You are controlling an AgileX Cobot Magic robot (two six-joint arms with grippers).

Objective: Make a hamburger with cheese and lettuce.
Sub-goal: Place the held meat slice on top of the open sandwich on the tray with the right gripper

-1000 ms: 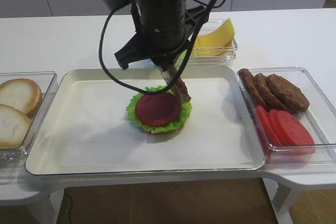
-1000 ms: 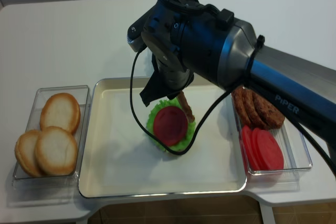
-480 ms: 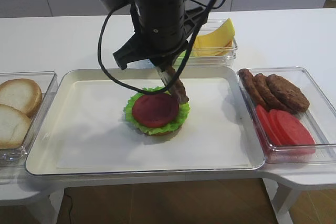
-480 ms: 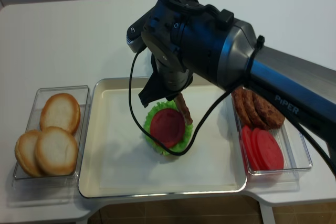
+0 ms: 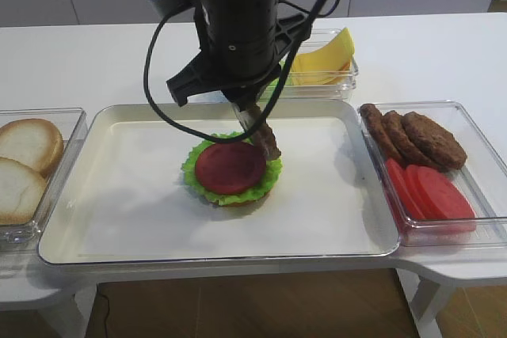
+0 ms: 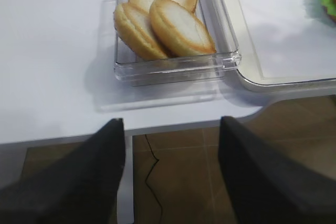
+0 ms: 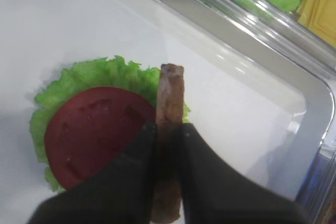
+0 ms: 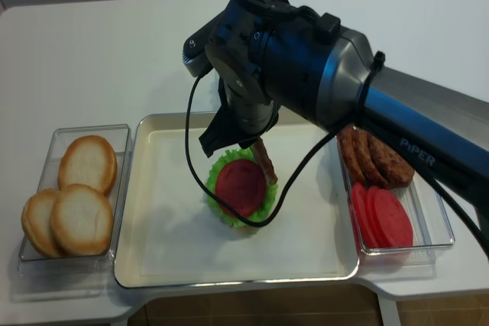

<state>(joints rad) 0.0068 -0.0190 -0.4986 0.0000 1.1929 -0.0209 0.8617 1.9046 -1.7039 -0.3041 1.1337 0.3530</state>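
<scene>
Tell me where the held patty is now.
The patty hangs edge-on in the shut right claw, over the right rim of the hamburger mid-tray, above the tomato's edge.

Only readable text: "PiPER" in white letters on the dark forearm of the right arm point(image 8: 416, 150), seen in the realsense view. Nothing else legible.

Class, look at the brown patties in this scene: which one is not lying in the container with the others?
The patty pinched edge-on in the right claw, beside the hamburger on the tray. The other patties lie overlapping in the right-hand container.
</scene>
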